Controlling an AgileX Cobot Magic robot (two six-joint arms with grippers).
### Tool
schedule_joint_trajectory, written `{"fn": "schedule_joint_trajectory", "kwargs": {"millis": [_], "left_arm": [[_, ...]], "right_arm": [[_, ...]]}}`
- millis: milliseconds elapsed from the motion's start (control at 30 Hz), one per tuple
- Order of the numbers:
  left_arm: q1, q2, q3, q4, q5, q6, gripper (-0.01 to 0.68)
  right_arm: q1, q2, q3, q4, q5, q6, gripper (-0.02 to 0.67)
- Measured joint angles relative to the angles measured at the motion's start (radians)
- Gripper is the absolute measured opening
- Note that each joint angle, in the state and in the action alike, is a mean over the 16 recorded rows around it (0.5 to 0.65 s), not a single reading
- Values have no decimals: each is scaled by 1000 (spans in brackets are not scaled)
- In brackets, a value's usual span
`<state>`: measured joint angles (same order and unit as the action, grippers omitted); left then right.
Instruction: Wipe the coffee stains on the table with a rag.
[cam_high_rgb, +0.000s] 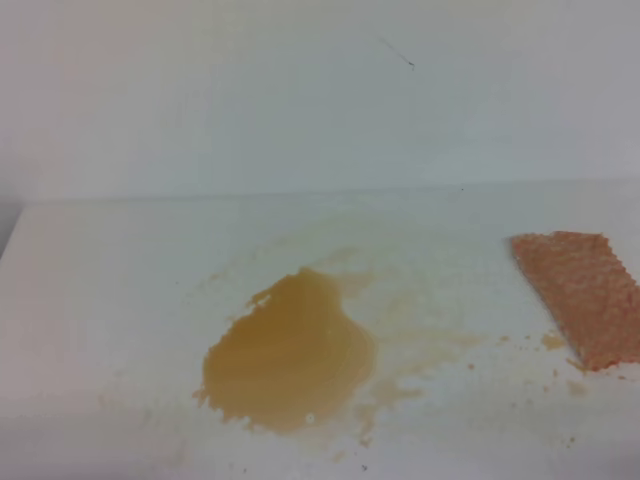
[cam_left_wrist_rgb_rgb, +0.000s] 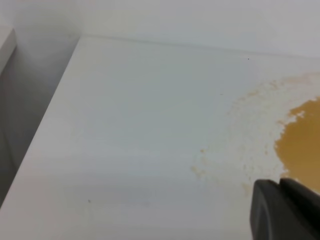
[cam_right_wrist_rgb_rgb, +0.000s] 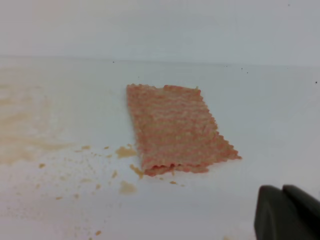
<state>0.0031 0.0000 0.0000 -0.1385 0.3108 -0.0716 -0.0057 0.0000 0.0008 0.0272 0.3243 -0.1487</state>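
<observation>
right end effector (cam_right_wrist_rgb_rgb: 286, 212) closed | rag (cam_high_rgb: 582, 294): 1 | coffee stains (cam_high_rgb: 290, 355): 1 puddle

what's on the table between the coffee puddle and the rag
No object: only pale tan smears and small coffee specks on the table between the puddle and rag, in the exterior high view.

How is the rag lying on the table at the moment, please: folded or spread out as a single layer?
Folded. The rag lies flat on the table, and its near edge in the right wrist view shows stacked layers.
</observation>
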Motion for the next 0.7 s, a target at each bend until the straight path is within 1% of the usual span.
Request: {"fn": "schedule_joint_trajectory", "kwargs": {"millis": [467, 700], "left_arm": [[0, 0, 0, 0, 1, 0, -3], [0, 0, 0, 0, 1, 0, -3]], "right_arm": [[0, 0, 0, -1, 0, -2, -3], [0, 0, 0, -24, -38, -50, -3]]}}
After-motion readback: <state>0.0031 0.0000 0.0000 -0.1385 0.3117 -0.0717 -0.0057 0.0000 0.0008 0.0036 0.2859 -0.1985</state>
